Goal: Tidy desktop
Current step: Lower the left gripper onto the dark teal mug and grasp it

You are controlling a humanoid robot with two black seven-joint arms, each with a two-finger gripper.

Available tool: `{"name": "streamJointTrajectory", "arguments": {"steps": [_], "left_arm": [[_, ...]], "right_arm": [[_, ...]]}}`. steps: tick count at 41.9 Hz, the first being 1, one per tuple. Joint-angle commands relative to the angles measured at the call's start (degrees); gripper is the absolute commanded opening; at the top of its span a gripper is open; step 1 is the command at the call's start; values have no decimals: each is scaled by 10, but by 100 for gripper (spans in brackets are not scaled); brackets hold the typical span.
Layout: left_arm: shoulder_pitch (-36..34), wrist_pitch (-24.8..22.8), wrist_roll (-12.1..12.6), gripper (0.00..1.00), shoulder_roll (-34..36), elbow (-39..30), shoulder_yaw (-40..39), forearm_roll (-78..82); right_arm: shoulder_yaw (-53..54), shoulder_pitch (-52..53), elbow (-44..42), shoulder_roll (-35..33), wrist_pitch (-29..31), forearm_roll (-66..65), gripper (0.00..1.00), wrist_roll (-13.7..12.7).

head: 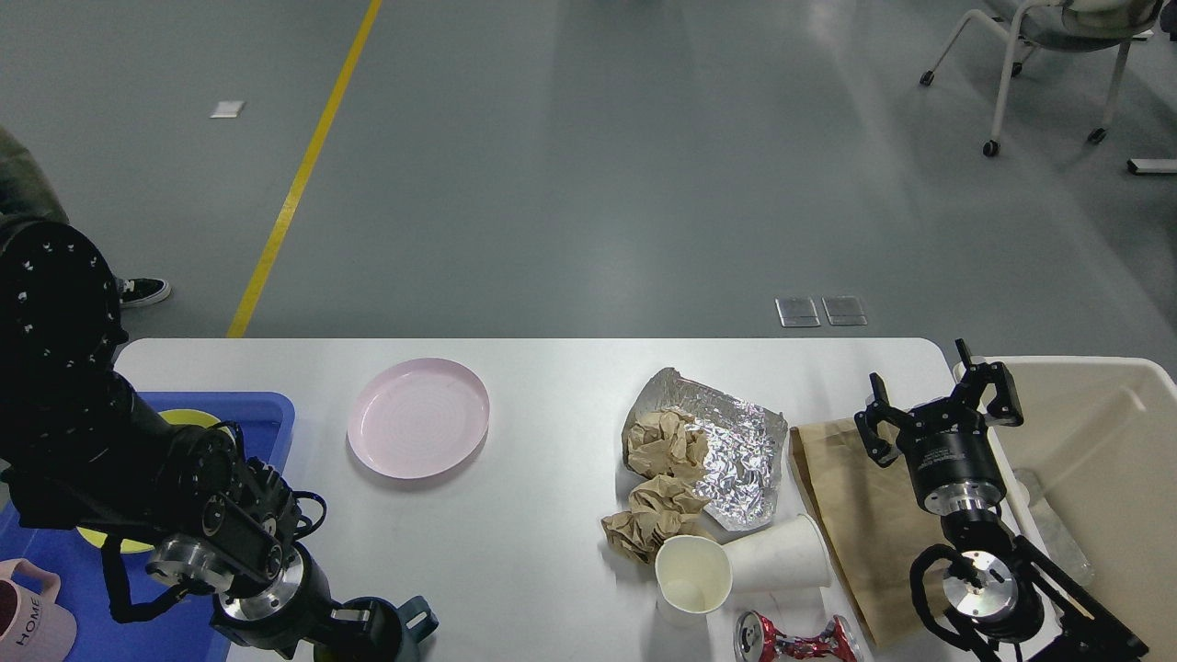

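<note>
The desktop (552, 542) looks smooth, matt white. Crinkled foil (736, 450) shines metallic beside rough, crumpled brown paper (664, 443). The pink plate (417, 417) seems smooth plastic.

- Bare strip of desktop (552, 515) is seen mid-frame, between pink plate (418, 429) and foil (736, 450).
- Lower right is blocked by crumpled paper (657, 515), paper cups (736, 565), crushed can (795, 637).

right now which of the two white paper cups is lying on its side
The paper cup on the right, toward the brown paper bag, lies on its side. The other cup stands upright, mouth open upward.
</note>
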Motion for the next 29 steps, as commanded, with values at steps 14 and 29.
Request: {"name": "streamJointTrajectory", "arguments": {"steps": [14,29], "left_arm": [[7,-2,2,0,3,4,1,-9],[2,-2,2,0,3,3,1,-18]], "right_arm": [[0,0,0,0,0,0,100,0],[0,0,0,1,0,0,100,0]]}}
